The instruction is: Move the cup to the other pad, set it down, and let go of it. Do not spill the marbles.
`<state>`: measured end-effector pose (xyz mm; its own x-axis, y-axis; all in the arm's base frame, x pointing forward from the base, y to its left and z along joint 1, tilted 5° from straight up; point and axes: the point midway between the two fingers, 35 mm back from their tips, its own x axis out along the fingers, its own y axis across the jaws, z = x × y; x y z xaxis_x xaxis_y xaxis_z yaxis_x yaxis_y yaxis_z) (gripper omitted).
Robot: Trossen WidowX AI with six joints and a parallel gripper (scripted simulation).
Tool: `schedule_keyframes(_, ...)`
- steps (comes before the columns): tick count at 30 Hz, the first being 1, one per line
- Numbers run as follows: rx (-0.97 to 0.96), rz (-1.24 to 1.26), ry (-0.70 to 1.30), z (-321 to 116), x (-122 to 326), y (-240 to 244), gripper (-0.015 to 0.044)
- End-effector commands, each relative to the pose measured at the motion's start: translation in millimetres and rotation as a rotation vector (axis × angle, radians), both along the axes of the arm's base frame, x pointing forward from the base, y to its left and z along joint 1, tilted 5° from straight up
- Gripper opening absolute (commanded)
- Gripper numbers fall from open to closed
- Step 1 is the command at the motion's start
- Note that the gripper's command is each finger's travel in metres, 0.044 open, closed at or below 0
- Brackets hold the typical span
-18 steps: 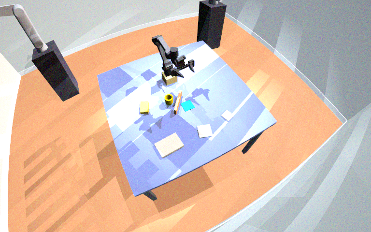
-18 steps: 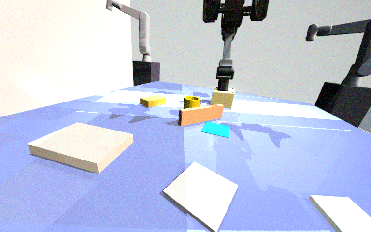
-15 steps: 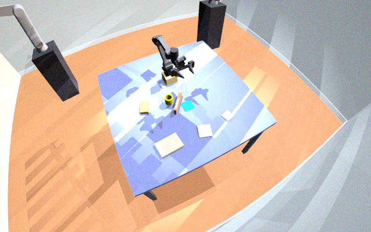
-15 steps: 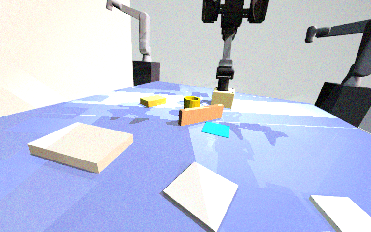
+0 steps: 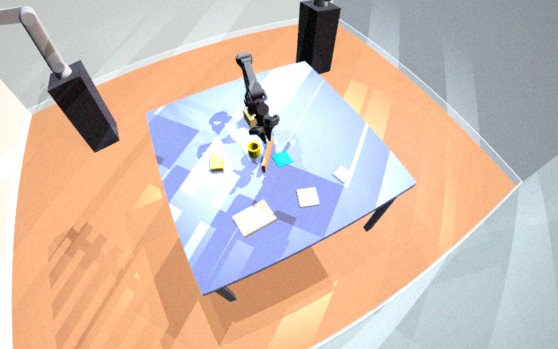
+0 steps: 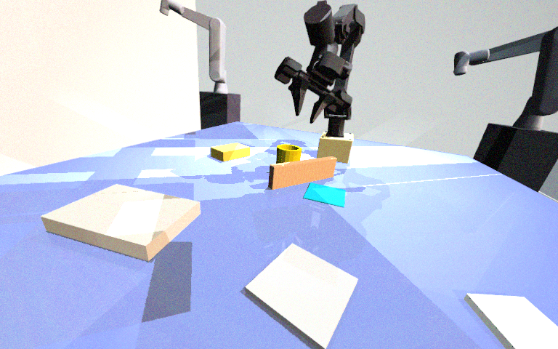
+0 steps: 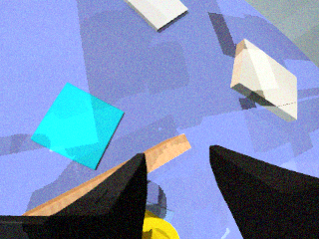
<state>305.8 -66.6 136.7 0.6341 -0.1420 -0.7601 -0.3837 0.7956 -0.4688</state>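
The yellow cup [image 5: 253, 151] [image 6: 288, 154] [image 7: 163, 231] stands upright on the table; its lower part is hidden behind the orange wall in the exterior view. I cannot make out the marbles inside. A flat cyan pad [image 5: 282, 158] [image 6: 325, 195] [image 7: 77, 126] lies on the other side of the wall from the cup. No second pad shows clearly; the surface under the cup is hard to tell from the patterned light. My gripper [image 5: 267, 140] [image 6: 304, 119] [image 7: 177, 156] is partly open and empty, tilted, above the table near the cup and wall, touching neither.
The low orange wall [image 5: 267, 156] [image 6: 303, 174] [image 7: 171, 149] stands between cup and pad. A yellow block [image 5: 217, 161] [image 6: 230, 152] lies beyond the cup. A thick beige slab [image 5: 253, 218] [image 6: 118, 216] [image 7: 269, 80] and two white tiles [image 5: 307, 197] [image 6: 304, 276] lie farther off. Two grey arms stand behind.
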Motion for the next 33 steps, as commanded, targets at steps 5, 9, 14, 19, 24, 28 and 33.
schedule_keyframes(5, -0.077, 0.361, 0.661, -64, -86, -33, 0.0167)
schedule_keyframes(9, -0.077, 0.361, 0.661, -64, -86, -33, 0.0167)
schedule_keyframes(14, -0.077, 0.361, 0.661, -64, -84, -34, 0.0167)
schedule_keyframes(19, -0.077, 0.361, 0.661, -66, -84, -34, 0.0167)
schedule_keyframes(24, -0.077, 0.361, 0.661, -74, -82, -35, 0.0167)
schedule_keyframes(28, -0.077, 0.361, 0.661, -81, -81, -36, 0.0167)
schedule_keyframes(33, -0.077, 0.361, 0.661, -89, -80, -37, 0.0167)
